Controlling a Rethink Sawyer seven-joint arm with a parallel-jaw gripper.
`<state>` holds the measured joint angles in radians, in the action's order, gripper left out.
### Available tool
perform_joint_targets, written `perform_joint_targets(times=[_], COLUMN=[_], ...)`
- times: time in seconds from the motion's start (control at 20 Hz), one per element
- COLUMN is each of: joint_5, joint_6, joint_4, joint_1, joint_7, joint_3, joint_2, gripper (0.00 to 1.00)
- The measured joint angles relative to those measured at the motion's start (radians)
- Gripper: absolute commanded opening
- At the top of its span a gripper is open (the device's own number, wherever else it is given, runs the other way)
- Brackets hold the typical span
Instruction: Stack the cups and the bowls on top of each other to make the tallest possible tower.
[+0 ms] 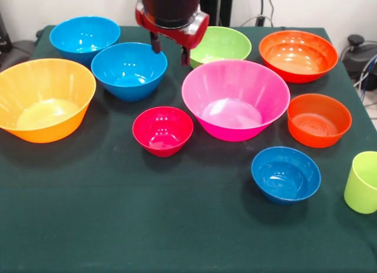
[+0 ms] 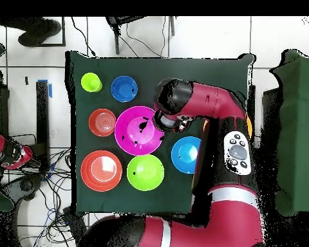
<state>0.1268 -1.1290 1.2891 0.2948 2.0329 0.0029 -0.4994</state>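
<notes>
Bowls (image 1: 235, 99) sit separately on the green table (image 1: 118, 226), glossy, unstacked.

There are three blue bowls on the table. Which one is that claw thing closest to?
The medium blue bowl beside the orange bowl: the tool hangs just past its rim.

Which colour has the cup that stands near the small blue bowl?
Lime green; the cup shows best in the front view.
</notes>
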Motion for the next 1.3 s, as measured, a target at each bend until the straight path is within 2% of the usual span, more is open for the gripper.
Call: perform_joint_targets(times=[0.8,1.3], joint_5=[0.013,0.080], joint_6=[0.001,0.001], joint_4=[0.000,0.003], joint_1=[0.005,-0.002], joint_7=[0.000,0.000], joint_3=[-0.020,-0.066], joint_2=[0.108,0.154], gripper=[1.00,1.00])
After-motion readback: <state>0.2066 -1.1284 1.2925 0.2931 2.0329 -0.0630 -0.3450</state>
